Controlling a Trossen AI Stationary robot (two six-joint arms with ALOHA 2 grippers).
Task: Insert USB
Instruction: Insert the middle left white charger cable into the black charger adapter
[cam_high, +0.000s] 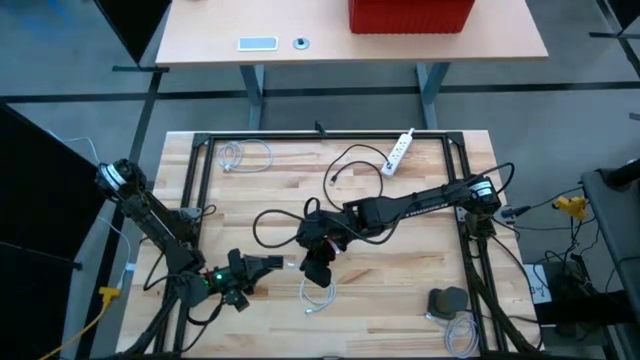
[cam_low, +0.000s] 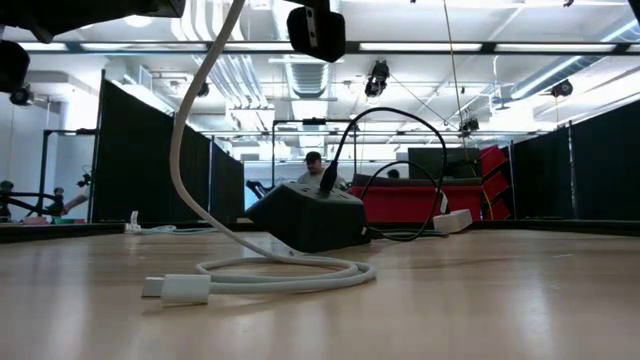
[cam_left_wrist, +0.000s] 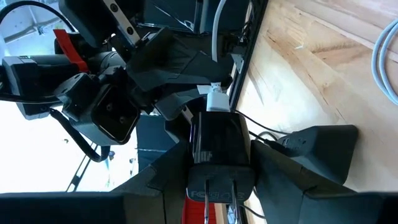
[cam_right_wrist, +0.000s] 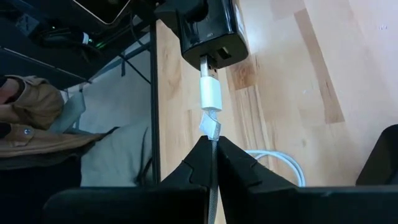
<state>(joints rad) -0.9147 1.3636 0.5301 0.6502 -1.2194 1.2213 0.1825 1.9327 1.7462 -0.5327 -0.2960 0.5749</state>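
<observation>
A black charger block (cam_left_wrist: 217, 140) is in my left gripper (cam_left_wrist: 217, 186), which is shut on it near the table's near-left part (cam_high: 258, 266). Its two prongs (cam_left_wrist: 219, 182) point back toward the wrist. My right gripper (cam_right_wrist: 213, 158) is shut on a white USB cable and reaches in from the right (cam_high: 318, 262). The cable's white plug (cam_right_wrist: 210, 94) points at the charger (cam_right_wrist: 208, 28), and its metal tip (cam_right_wrist: 208, 65) is at the charger's port. The rest of the cable lies coiled (cam_low: 290, 270) on the table (cam_high: 318, 296), with its free end (cam_low: 175, 288) flat on the wood. My left gripper pinches the charger's body (cam_left_wrist: 217, 155) between its two fingers (cam_left_wrist: 168, 180), one on each side face. The block is lifted clear of the table, with the port end facing away toward the right gripper. My right gripper pinches the white cable (cam_right_wrist: 212, 132) just behind the plug, between the fingertips (cam_right_wrist: 199, 158). The plug sticks out beyond the fingers in line with them, and the cable trails down slack to the coil.
A black power hub (cam_low: 310, 215) with dark cords plugged in sits mid-table (cam_high: 318, 225). Farther back lie a white power strip (cam_high: 398, 150) and another white cable (cam_high: 235, 155). A black frame rail (cam_high: 320, 136) borders the table. A person (cam_right_wrist: 25, 118) sits beyond the table edge.
</observation>
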